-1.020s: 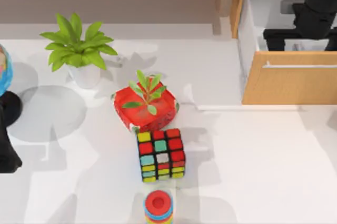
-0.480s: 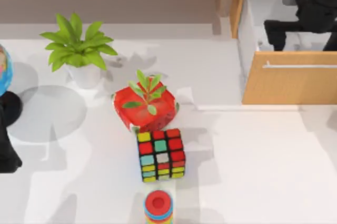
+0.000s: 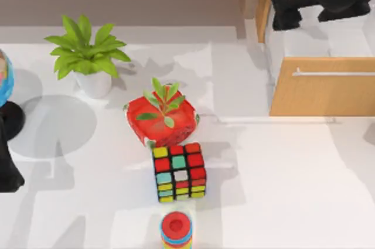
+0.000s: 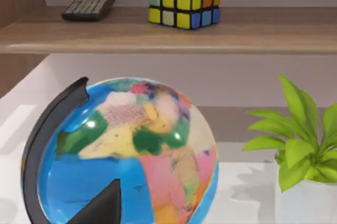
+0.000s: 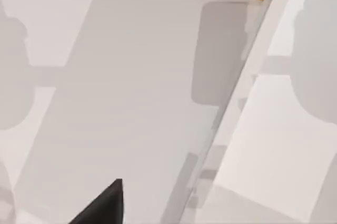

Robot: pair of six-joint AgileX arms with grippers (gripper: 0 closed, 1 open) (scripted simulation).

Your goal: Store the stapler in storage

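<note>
Overhead, right gripper (image 3: 287,10) hangs above the open storage (image 3: 321,85); whether its fingers are spread, I cannot tell.

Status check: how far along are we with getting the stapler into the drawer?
Done: the drawer stands pulled open, white interior exposed. In hand: the right gripper hangs over the drawer's back left corner; anything under that arm is hidden. Left: confirm the stapler lies inside, then probably push the drawer shut by its silver handle. The left arm sits parked at the table's left edge.
</note>
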